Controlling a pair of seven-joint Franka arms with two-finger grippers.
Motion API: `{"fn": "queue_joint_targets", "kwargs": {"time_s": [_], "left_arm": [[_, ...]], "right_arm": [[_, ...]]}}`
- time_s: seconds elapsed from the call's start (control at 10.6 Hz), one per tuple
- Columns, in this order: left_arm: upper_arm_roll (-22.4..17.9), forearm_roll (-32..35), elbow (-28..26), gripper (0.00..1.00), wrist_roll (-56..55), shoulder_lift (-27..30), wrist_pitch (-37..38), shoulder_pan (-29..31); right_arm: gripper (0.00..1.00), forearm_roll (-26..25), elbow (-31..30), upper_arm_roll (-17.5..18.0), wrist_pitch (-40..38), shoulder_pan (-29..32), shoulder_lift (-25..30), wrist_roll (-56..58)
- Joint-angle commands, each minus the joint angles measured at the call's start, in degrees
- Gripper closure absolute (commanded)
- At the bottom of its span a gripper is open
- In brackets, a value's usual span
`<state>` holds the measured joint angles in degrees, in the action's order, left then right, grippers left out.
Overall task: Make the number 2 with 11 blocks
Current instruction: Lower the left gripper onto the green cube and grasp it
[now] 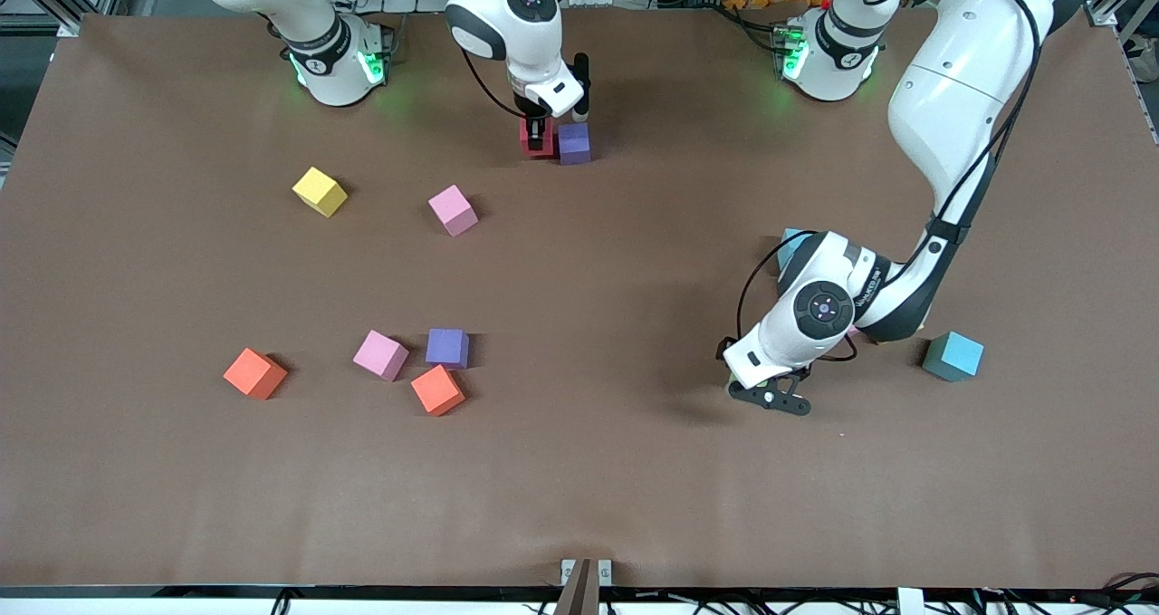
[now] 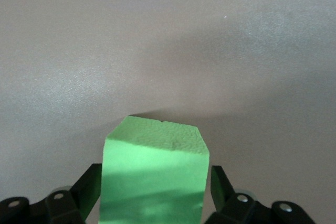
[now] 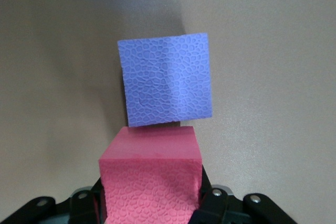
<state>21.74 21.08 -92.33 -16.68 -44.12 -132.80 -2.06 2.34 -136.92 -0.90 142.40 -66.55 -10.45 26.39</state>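
Note:
My right gripper [image 1: 541,135] [image 3: 152,184] is shut on a red block [image 1: 536,144] [image 3: 152,177]. That block sits edge to edge with a purple block [image 1: 574,142] [image 3: 167,80] on the table near the robots' bases. My left gripper [image 1: 770,399] [image 2: 155,171] is low over the table toward the left arm's end. It is open, its fingers [image 2: 90,184] straddling a green block [image 2: 155,166] with a narrow gap on each side. The arm hides the green block in the front view. No number 2 is in view.
Loose blocks lie toward the right arm's end: yellow [image 1: 319,191], pink [image 1: 453,209], pink [image 1: 380,354], purple [image 1: 447,347] and two orange [image 1: 254,373] [image 1: 437,389]. One light blue block [image 1: 953,356] lies beside the left arm. Another [image 1: 790,240] peeks out from under it.

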Motion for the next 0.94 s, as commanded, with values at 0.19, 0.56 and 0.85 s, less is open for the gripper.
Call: {"fn": "queue_joint_targets", "kwargs": {"time_s": [0.19, 0.56, 0.85], "left_arm": [[0.23, 0.45, 1.1, 0.37, 0.42, 0.34, -0.36, 0.74], [0.32, -0.78, 0.83, 0.37, -1.16, 1.13, -0.27, 0.65], [0.49, -0.78, 0.48, 0.36, -3.09, 1.67, -0.18, 0.74]], "right_arm": [[0.67, -0.32, -0.28, -1.03, 1.83, -2.7, -0.53, -1.78], [0.59, -0.32, -0.28, -1.03, 3.57, -2.97, -1.58, -2.13], [0.59, -0.41, -0.19, -1.03, 6.13, -3.06, -3.96, -3.19]]}}
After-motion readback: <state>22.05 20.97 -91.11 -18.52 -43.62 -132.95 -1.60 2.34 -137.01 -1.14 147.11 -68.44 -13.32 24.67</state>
